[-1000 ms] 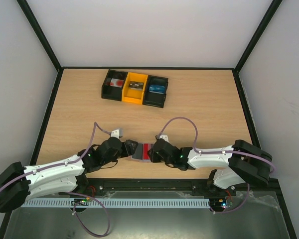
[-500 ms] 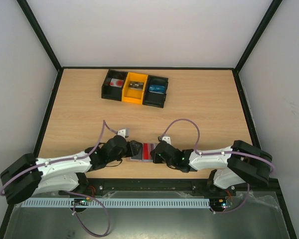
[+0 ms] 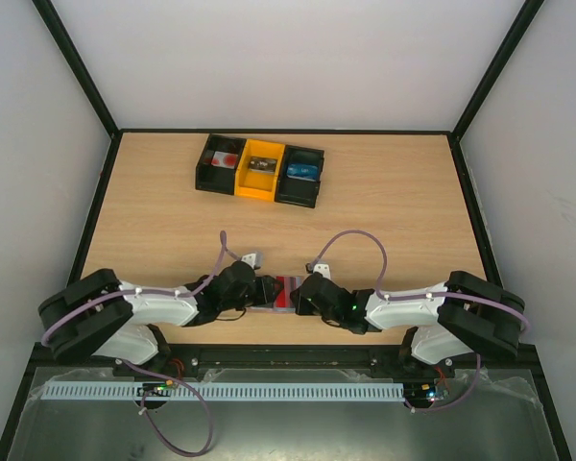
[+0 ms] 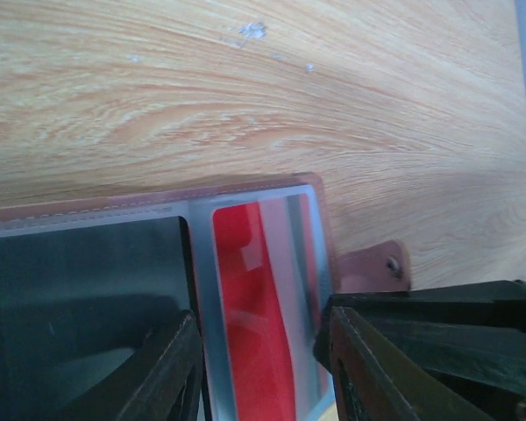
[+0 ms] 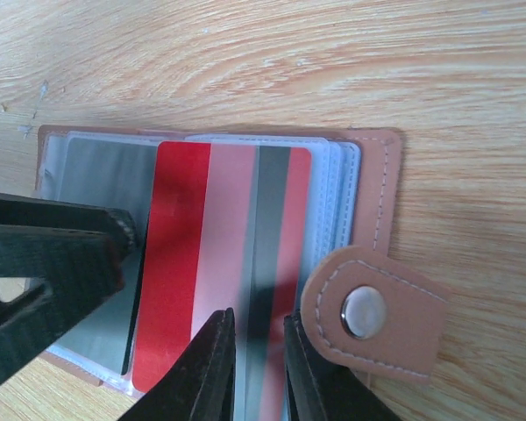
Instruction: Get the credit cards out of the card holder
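The card holder (image 3: pixel 272 296) lies open on the table near the front edge, between my two grippers. It has a brown rim (image 5: pixel 381 189) and a snap tab (image 5: pixel 368 311). A reddish card (image 5: pixel 210 254) with pink and grey stripes lies on its clear pockets, and also shows in the left wrist view (image 4: pixel 259 324). The blue card is in the right black bin. My left gripper (image 3: pixel 262 291) is open, its fingers straddling the red card's pocket (image 4: pixel 263 360). My right gripper (image 3: pixel 299 293) has its jaws narrowly apart, tips over the card's grey stripe (image 5: pixel 259 329), and holds nothing.
Three small bins stand in a row at the back: black (image 3: pixel 219 163), orange (image 3: pixel 260 169) and black (image 3: pixel 300 175), each with small items inside. The table's front edge runs just in front of the holder. Both arms lie low along that edge.
My left arm has folded in and its gripper has moved right onto the holder's left side. The right gripper has barely moved. The holder has stayed where it was.
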Controlling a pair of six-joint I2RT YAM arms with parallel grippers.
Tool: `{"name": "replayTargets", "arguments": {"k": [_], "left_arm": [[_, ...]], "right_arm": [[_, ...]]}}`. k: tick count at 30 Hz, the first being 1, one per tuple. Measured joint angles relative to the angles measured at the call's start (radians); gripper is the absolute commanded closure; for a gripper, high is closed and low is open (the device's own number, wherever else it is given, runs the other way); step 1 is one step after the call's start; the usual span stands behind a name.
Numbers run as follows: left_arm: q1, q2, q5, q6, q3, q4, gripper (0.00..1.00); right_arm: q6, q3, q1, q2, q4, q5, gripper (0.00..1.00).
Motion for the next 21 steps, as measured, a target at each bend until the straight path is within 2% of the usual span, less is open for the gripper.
{"name": "replayTargets", "arguments": {"k": [8, 18, 21], "left_arm": [[0.013, 0.101, 0.038, -0.007, -0.002, 0.110, 0.62], [0.019, 0.174, 0.085, -0.023, 0.003, 0.175, 0.96], [0.022, 0.169, 0.093, -0.027, 0.004, 0.192, 0.97]], "right_arm": [[0.001, -0.006, 0.000, 0.000, 0.013, -0.001, 0.83], [0.007, -0.015, 0.000, -0.002, 0.027, -0.001, 0.83], [0.008, -0.018, 0.000, -0.002, 0.032, 0.000, 0.83]]}}
